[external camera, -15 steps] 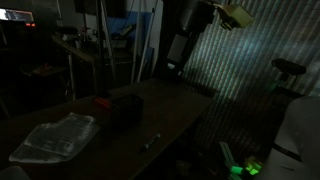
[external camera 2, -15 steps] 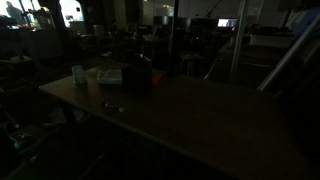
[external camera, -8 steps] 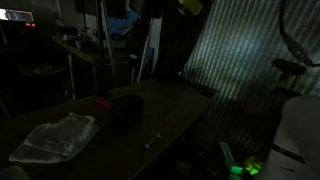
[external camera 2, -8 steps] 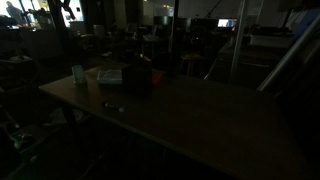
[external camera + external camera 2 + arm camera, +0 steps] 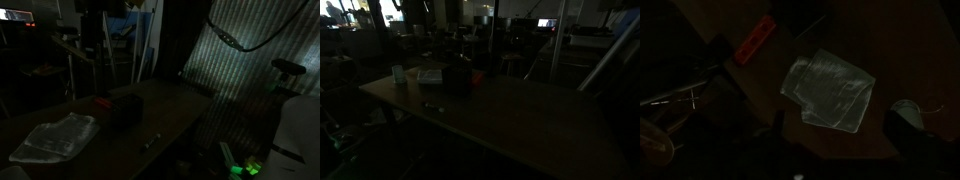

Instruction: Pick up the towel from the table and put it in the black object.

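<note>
Pale towel (image 5: pixel 830 88) lies flat on the wooden table (image 5: pixel 175 105), near the black box (image 5: pixel 125 108). In this darkness the gripper is fully open. Centre over the towel, descend squarely, and pinch a fold.

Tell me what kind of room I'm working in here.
Probably a dim lab or workshop, though the darkness hides much: a long wooden table, a corrugated metal wall, and a lit screen at the back.
</note>
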Controlling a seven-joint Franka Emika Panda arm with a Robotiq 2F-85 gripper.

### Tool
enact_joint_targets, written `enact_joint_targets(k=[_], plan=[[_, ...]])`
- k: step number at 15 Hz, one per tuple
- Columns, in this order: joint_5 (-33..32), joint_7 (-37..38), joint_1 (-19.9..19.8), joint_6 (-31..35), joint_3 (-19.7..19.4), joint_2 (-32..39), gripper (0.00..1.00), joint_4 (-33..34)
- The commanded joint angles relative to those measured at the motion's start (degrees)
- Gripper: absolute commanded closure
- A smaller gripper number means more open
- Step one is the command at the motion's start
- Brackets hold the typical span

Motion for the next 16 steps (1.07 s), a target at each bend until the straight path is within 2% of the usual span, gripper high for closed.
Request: enact_joint_targets(k=[1,5,9,13,16], plan=[[-2.7,-1.9,0.1,-0.8,2.3,9.8,0.00,10.4],[-4.8,-2.3,0.1,-1.0,3.9,21.1,0.00,20.2],[-6.9,-3.6,0.2,-0.7,3.9,32.1,0.00,29.7],[-8.0,-4.1,0.3,0.8,3.1,40.9,0.00,35.9],[-7.8,-4.0,0.2,2.7,2.5,46.1,0.00,38.1]])
